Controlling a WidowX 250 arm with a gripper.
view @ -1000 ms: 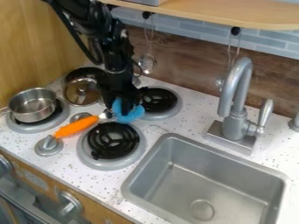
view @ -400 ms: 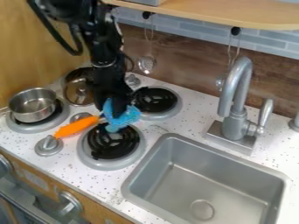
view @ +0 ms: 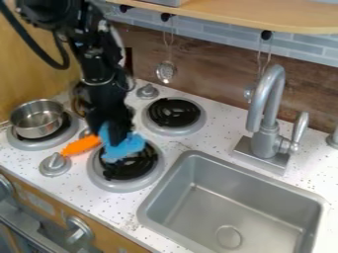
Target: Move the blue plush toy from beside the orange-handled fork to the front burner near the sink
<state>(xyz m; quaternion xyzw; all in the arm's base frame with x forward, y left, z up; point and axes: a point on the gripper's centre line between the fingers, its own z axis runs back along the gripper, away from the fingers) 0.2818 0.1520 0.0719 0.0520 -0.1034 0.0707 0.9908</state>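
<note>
My gripper (view: pixel 119 137) hangs over the back left part of the front burner (view: pixel 134 164), shut on a blue object (view: pixel 124 148) that looks soft, perhaps a cloth. Blue shows on both sides of the black fingers, above the burner's dark coil. Just left of it lies a utensil with an orange handle (view: pixel 82 145), slanting across the counter; its far end is hidden behind the gripper and the blue object.
A metal pot (view: pixel 38 118) stands on the left burner. Behind the arm, a lidded pan is mostly hidden. The back burner (view: pixel 174 114), grey knob (view: pixel 55 164), faucet (view: pixel 265 123) and sink (view: pixel 231 202) surround the work area, under a wooden shelf (view: pixel 264 17).
The gripper and blue object have moved together toward the front and left, from beside the back burner to over the front one. The orange handle has stayed put and is now partly covered.
</note>
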